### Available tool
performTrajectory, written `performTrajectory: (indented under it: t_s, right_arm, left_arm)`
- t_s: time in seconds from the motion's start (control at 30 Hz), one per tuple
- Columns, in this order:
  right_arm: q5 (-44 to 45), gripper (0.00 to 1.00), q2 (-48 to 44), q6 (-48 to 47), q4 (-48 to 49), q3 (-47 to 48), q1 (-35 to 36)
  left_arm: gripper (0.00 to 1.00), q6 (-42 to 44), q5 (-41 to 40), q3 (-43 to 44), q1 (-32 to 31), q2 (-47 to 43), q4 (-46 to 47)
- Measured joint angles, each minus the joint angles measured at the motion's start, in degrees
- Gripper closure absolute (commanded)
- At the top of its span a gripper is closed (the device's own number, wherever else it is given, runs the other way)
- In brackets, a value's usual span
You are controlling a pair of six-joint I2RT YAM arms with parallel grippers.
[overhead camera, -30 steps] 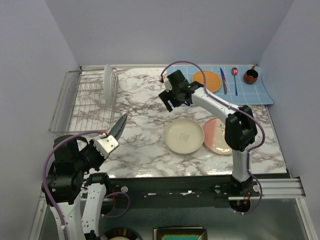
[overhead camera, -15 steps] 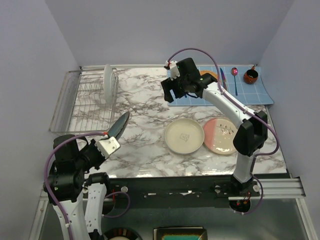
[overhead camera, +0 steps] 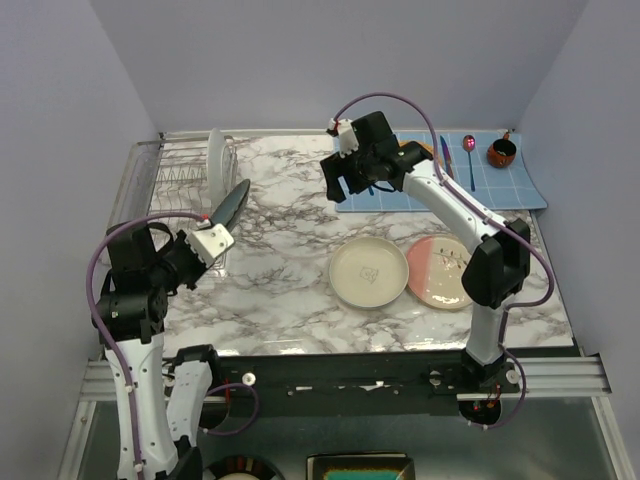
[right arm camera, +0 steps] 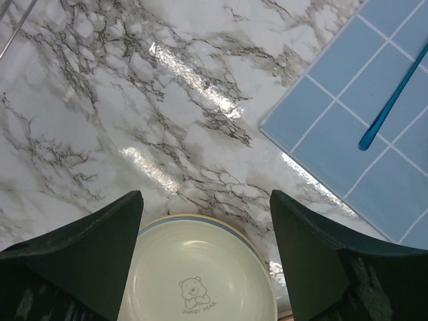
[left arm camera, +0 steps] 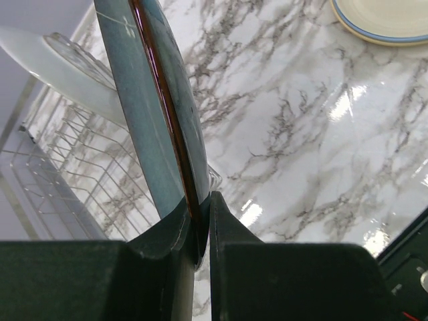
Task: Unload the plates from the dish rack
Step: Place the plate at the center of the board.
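At ten o'clock on the marble-patterned table (overhead camera: 290,215) sits the silver wire-grid dish rack (overhead camera: 165,205). One white round plate (overhead camera: 215,162) stands upright in a slot at the rack's far end. Just right of it, at the rack's four o'clock corner, the left pincer (overhead camera: 213,238) is clamped on the rim of the teal round plate with a red rim (overhead camera: 231,203), carrying it on edge. Over the last second this arm has risen, and the plate now sits higher than it did. It is out of the slots but not yet set down.

Toward twelve o'clock the right pincer (overhead camera: 342,188) hangs with its jaws wide apart and empty. It has drawn back over the near edge of the blue grid-patterned mat (overhead camera: 500,185), which leaves the landing area free.

At five o'clock the cream round plate with a bear print (overhead camera: 368,272) and the half-pink, half-cream plate (overhead camera: 440,272) lie flat, edges just touching. Judging by this, two plates are unloaded, one is in transit and one waits.
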Motion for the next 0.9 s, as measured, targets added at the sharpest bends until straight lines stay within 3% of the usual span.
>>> performTrajectory:
  t_s: [0.43, 0.9]
  right_arm:
    - [-3.76, 0.14, 0.24, 1.88, -0.87, 4.28, -0.59]
    - [-21.68, 0.15, 0.17, 11.74, 2.23, 8.09, -4.00]
  left_arm:
    - [1.00, 2.03, -4.15, 0.48, -3.96, 6.10, 13.18]
    - [1.00, 19.91, -24.33, -9.86, -17.70, 6.54, 21.38]
